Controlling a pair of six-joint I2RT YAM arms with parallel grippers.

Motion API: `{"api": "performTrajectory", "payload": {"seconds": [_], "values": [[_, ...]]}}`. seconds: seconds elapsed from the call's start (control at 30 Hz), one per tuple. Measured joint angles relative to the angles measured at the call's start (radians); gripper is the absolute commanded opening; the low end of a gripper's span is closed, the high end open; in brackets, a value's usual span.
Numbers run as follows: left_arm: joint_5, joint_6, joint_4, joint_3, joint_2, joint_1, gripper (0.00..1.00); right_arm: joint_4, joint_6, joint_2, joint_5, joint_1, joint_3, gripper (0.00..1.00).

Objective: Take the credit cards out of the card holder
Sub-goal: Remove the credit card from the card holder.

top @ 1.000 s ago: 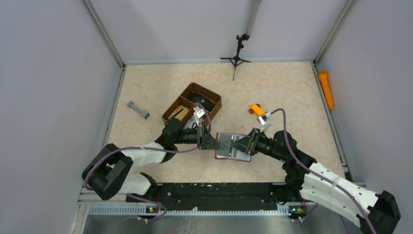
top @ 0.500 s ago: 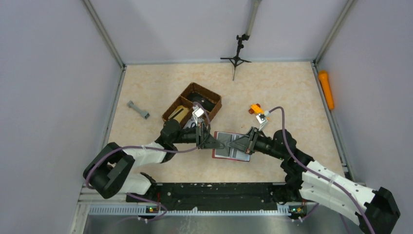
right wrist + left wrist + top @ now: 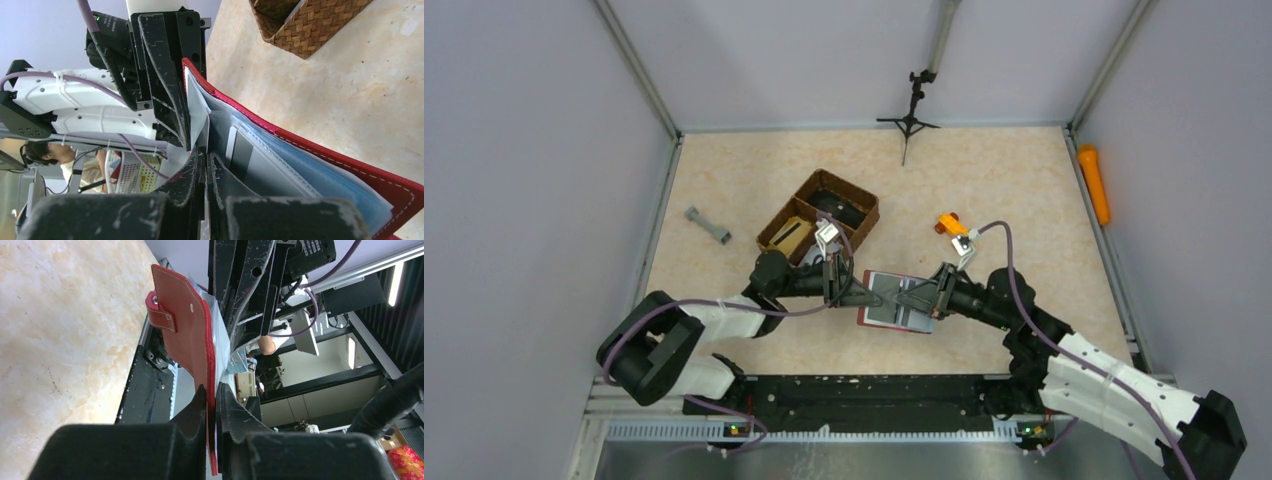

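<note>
The dark red card holder (image 3: 892, 320) hangs open above the table between my two grippers. My left gripper (image 3: 865, 293) is shut on its left edge. In the left wrist view the red cover (image 3: 185, 330) with its snap tab (image 3: 161, 316) runs up from my left gripper (image 3: 212, 392). My right gripper (image 3: 913, 296) reaches into the open holder from the right. In the right wrist view my right gripper (image 3: 206, 156) is shut on a thin pale inner page of the holder. A silver-grey card (image 3: 260, 162) and bluish sleeves (image 3: 325, 172) lie inside the red cover (image 3: 395, 187).
A brown woven basket (image 3: 861, 207) stands just behind the left gripper and shows in the right wrist view (image 3: 310, 22). A grey dumbbell-shaped piece (image 3: 708, 226) lies at the left. A small orange object (image 3: 948, 222), an orange cylinder (image 3: 1094, 184) and a black tripod (image 3: 910, 118) are further back.
Both grippers and the open card holder have hardly moved. The grips look unchanged.
</note>
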Motion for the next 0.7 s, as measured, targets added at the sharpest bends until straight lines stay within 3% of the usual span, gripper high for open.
{"api": "performTrajectory", "payload": {"seconds": [0.2,0.37,0.53,0.7], "values": [[0.016,-0.010,0.008,-0.007,-0.005,0.030,0.00,-0.086,-0.050,0.000,0.014,0.000,0.045,0.00],[0.037,0.028,-0.079,-0.020,-0.085,0.099,0.05,-0.203,-0.110,0.003,0.062,-0.019,0.064,0.00],[0.040,0.072,-0.151,-0.020,-0.153,0.106,0.03,-0.192,-0.116,0.030,0.043,-0.020,0.064,0.00],[0.041,0.091,-0.188,-0.020,-0.162,0.106,0.04,-0.101,-0.098,0.076,-0.008,-0.020,0.060,0.16]]}}
